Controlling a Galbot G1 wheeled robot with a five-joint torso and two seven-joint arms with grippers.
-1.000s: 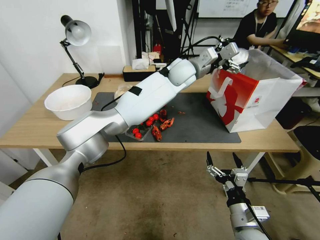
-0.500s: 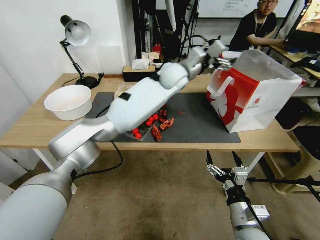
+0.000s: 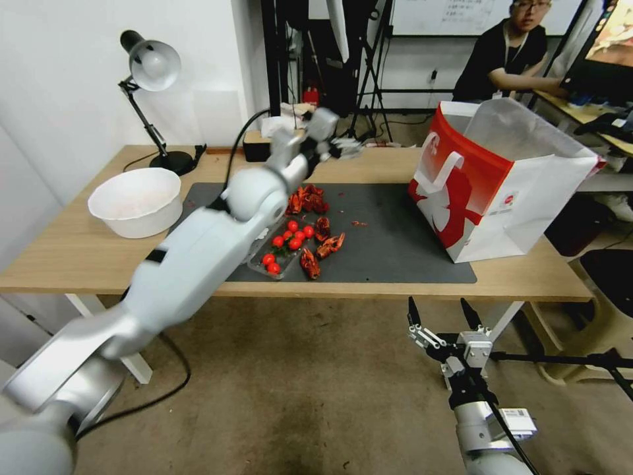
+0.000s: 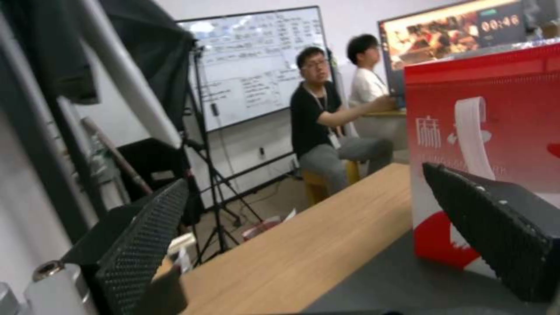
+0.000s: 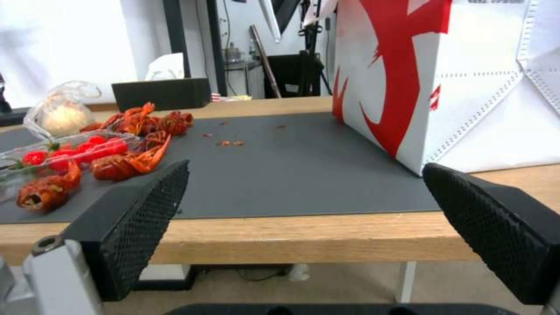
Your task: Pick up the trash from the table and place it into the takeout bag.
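Nearest, the right hand (image 3: pixel 440 314) hangs below the counter (image 3: pixel 79 254), jaws apart and empty. Farther off, the left hand (image 3: pixel 333 144) has swung back from the bag (image 3: pixel 501 191) to above the mat, jaws apart, so a drop seems done; shells (image 3: pixel 316 247) and the bun (image 5: pixel 61 118) remain.

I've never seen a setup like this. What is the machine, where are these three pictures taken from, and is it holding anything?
It is a wheeled robot with two arms. One picture looks down from its head; the other two come from cameras on its wrists, so the black ribbed fingers frame them.

The left end effector hovers open and empty over the wooden table. The right end effector waits open below the table's front edge.

On the dark grey mat lie red crayfish shells, a clear tray of red cherry tomatoes and a clear bag with a pale bun. The big red and white paper takeout bag stands open.
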